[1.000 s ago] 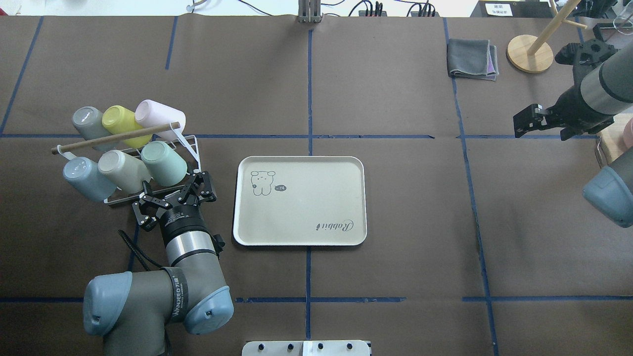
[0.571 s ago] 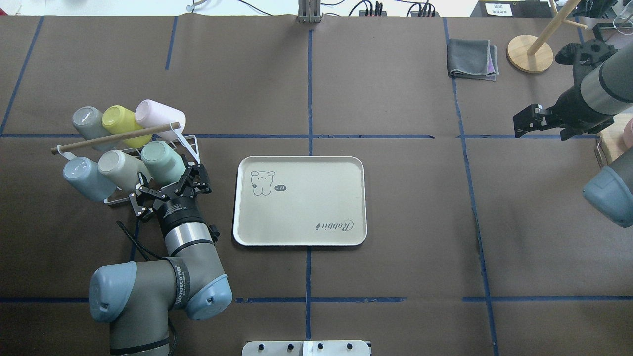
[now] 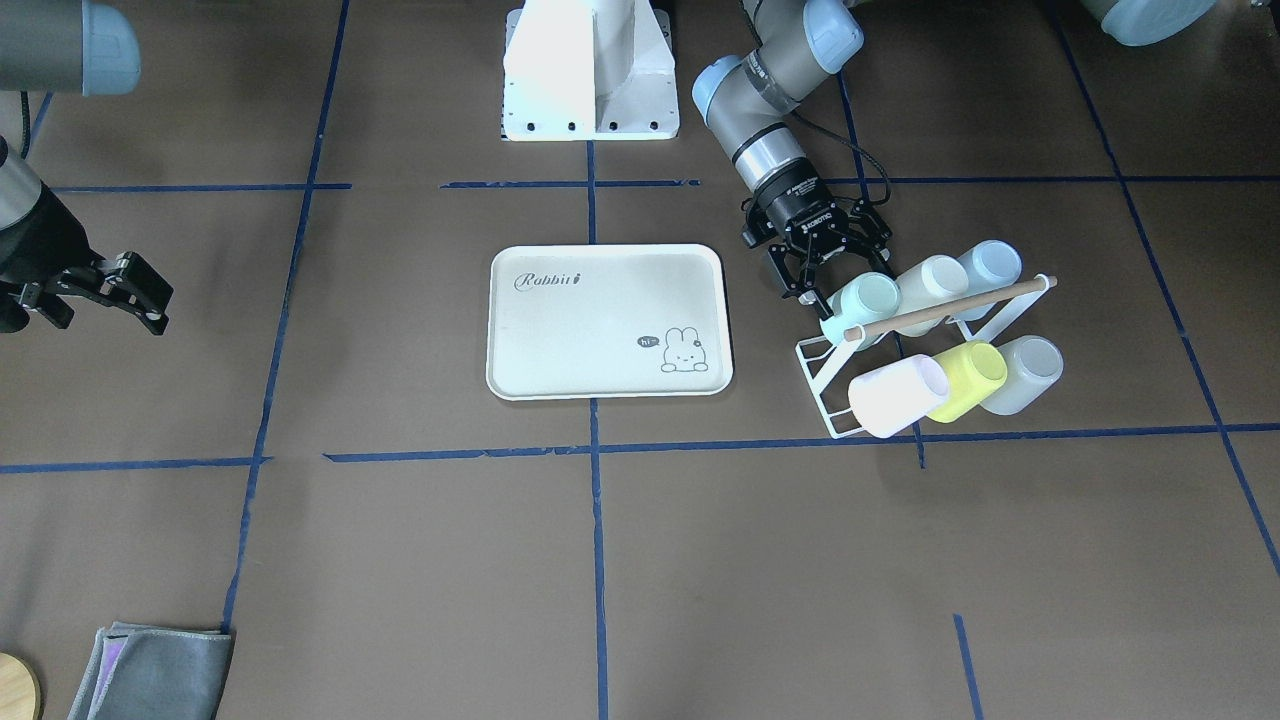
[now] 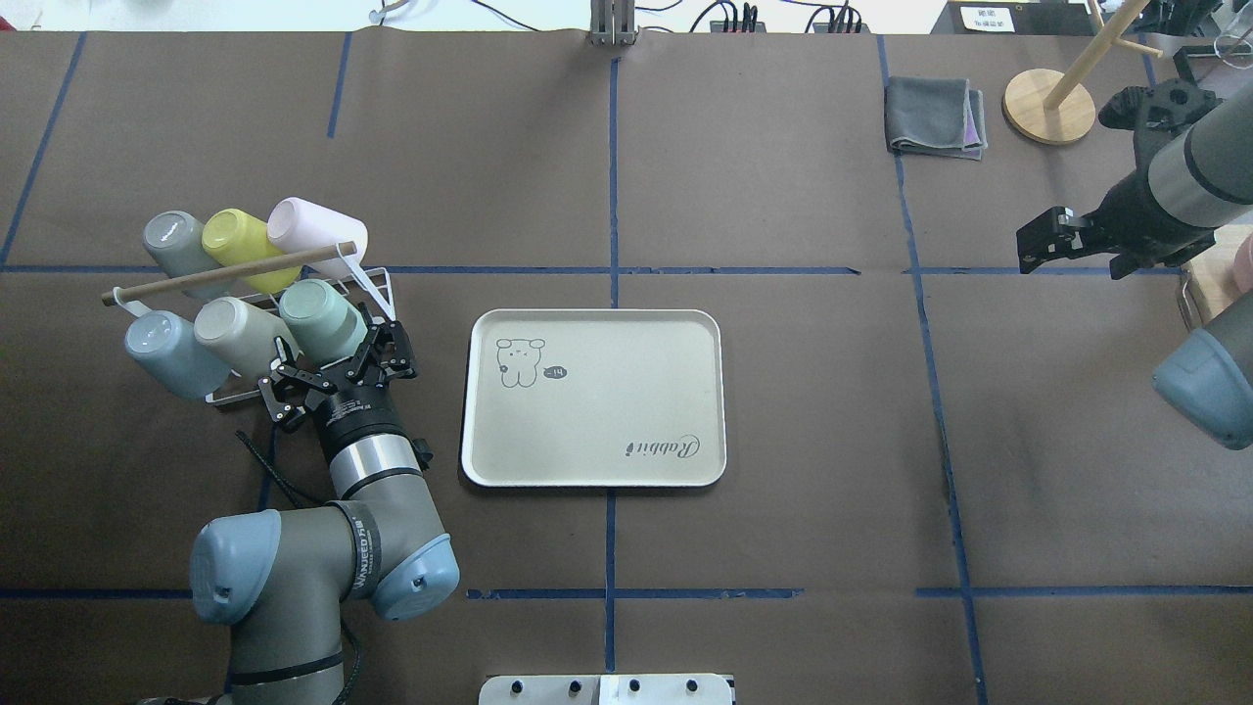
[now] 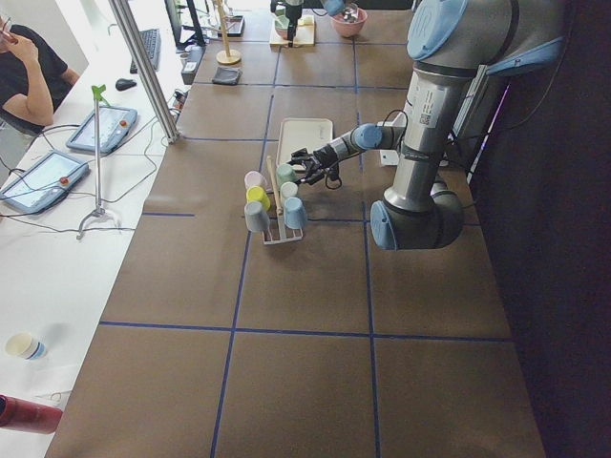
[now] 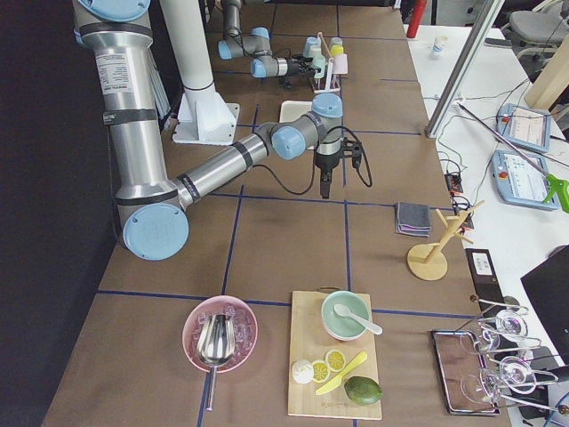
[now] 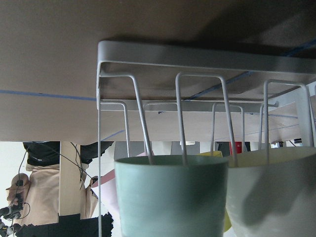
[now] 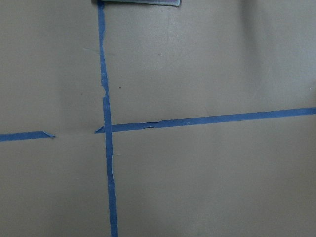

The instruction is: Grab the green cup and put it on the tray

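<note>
The green cup (image 4: 321,315) is pale mint and lies tilted on the white wire rack (image 4: 380,286), rightmost in the near row; it also shows in the front view (image 3: 868,297) and fills the lower left wrist view (image 7: 170,197). My left gripper (image 4: 338,364) is open, its fingers spread on either side of the cup's near end, not closed on it. The cream tray (image 4: 597,421) with "Rabbit" lettering lies flat just right of the rack. My right gripper (image 4: 1040,245) hangs far right over bare table, looks open and holds nothing.
The rack also holds beige (image 4: 240,338), pale blue (image 4: 166,352), grey (image 4: 176,240), yellow-green (image 4: 235,240) and pink (image 4: 313,230) cups under a wooden bar (image 4: 225,274). A grey cloth (image 4: 935,117) and a wooden stand (image 4: 1047,106) sit far right.
My left arm has moved forward toward the rack, bringing its open fingers up around the green cup's near end. The right arm has not moved.
</note>
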